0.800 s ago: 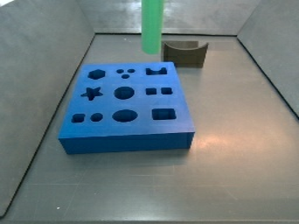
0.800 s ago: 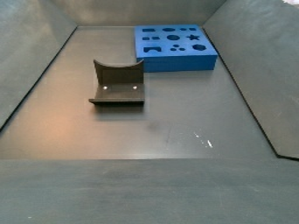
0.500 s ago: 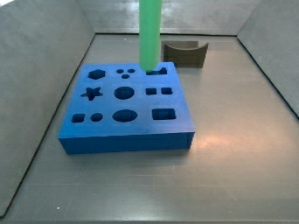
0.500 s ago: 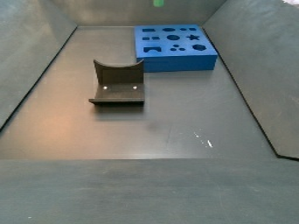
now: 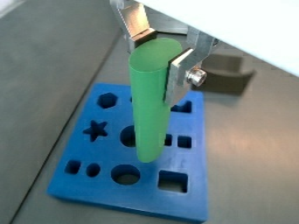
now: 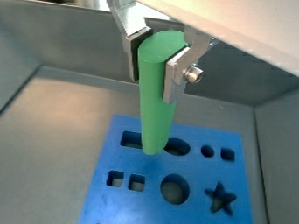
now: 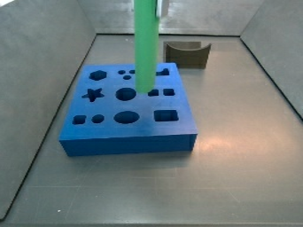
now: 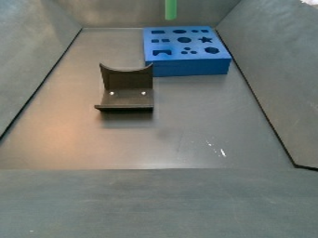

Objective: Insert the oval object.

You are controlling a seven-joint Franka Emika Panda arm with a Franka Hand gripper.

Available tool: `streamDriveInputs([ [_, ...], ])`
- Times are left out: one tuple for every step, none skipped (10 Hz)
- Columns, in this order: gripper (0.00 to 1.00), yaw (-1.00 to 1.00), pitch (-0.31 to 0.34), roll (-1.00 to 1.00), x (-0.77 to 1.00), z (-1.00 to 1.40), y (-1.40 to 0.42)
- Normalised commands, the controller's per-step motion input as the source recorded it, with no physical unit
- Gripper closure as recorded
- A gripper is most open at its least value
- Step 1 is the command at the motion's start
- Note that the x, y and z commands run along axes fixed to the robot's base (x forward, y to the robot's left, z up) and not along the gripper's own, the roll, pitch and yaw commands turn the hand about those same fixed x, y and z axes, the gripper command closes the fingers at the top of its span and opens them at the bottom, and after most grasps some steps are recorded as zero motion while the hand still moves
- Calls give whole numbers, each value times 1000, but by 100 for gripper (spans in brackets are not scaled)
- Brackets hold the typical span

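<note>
My gripper [image 5: 159,54] is shut on the oval object [image 5: 149,105], a long bright green rod held upright by its upper end. The silver fingers [image 6: 181,68] clamp it from both sides in both wrist views, and the gripper [image 6: 159,57] stands over the block. The rod [image 7: 145,44] hangs with its lower end just above the middle of the blue block [image 7: 130,106], near the round and oval holes. In a side view only the rod's lower tip [image 8: 170,9] shows above the block [image 8: 187,50]. A silver part of the gripper shows at the top edge of one side view.
A dark brown curved piece [image 7: 190,53] stands behind the block near the back wall; it also shows in a side view [image 8: 125,88] on the open floor. Grey walls enclose the bin floor [image 8: 162,139].
The rod has moved forward and lower, from behind the block's back edge to over its middle holes. In the other side view its tip has come into sight.
</note>
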Motion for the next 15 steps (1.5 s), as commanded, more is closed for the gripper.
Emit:
streamDriveInputs([
  [100,-1000,0,-27,0,-274,0],
  [100,-1000,0,0,0,-226,0],
  [100,-1000,0,6,0,-126,0],
  [100,-1000,0,54,0,0,0],
  [100,-963,20,113,-34,54,-89],
  [100,-963,19,113,-31,51,-91],
  [100,-897,0,0,3,0,-311],
  [100,-660,-16,0,0,-40,-566],
  [100,-657,-34,0,0,-91,-554],
  [100,-906,-21,0,0,-89,-297],
  [100,-1000,-10,0,0,-117,-37],
  [100,-1000,-13,0,0,-157,0],
  [100,-1000,10,47,-29,-323,-3],
  [100,-763,81,24,-274,-377,0],
  [100,-600,47,0,-431,-460,0],
])
